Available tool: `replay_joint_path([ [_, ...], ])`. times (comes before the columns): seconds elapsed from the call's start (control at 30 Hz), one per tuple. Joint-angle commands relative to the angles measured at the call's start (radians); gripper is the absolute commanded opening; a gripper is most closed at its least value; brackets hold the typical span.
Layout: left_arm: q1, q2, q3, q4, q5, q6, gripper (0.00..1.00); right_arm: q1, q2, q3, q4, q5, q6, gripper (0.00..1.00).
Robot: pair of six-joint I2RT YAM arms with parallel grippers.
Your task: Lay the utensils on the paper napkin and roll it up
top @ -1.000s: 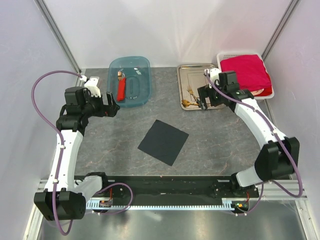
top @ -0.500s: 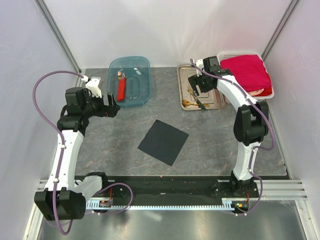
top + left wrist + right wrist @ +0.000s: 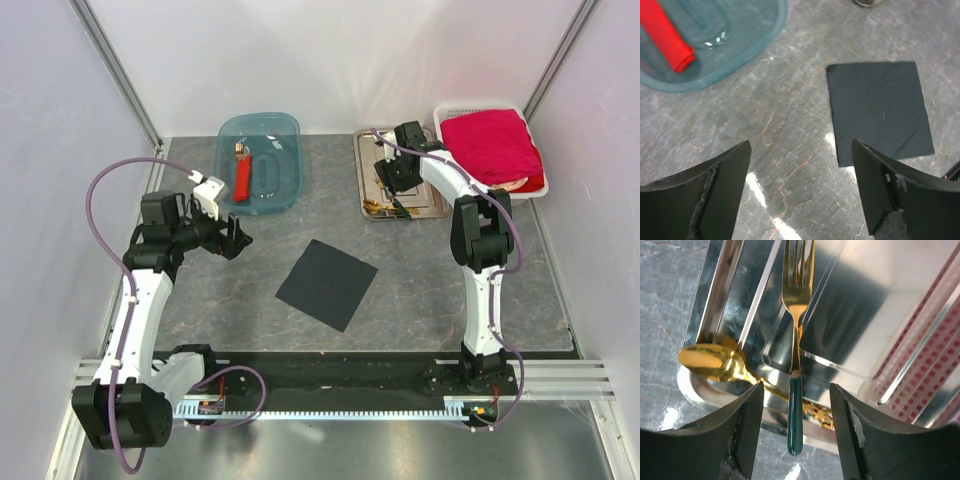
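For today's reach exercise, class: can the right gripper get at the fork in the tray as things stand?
Probably yes. The right gripper hangs directly over the fork in the tray, jaws open either side of its green handle, with nothing between. The spoon beside it lies close.

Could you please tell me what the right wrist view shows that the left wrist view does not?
Only the right wrist view: a gold fork with a green handle and a gold spoon in the steel tray, the white basket beside it. Only the left wrist view: the black napkin flat on the table, and the blue tub holding a rolled red napkin. Both: grey table and an open gripper, the right gripper over the fork's handle, the left gripper over bare table.
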Motion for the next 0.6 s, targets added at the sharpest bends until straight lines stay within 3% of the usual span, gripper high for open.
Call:
replay_joint_path([
  [0.0,-0.003,-0.013,-0.035,0.018,0.079,0.162,0.86,0.001,0.043,0.074,0.005,0.01,-0.001,0.61],
  [0.27,-0.024,0.023,-0.057,0.005,0.074,0.286,0.78,0.0,0.091,0.088,0.004,0.0,-0.001,0.55],
  [0.43,-0.039,0.054,-0.054,-0.003,0.068,0.326,0.76,-0.003,0.091,0.091,0.004,-0.034,0.007,0.42],
  [0.57,-0.116,0.08,-0.049,-0.047,0.059,0.407,0.76,-0.008,0.093,0.091,0.002,-0.051,0.009,0.34],
])
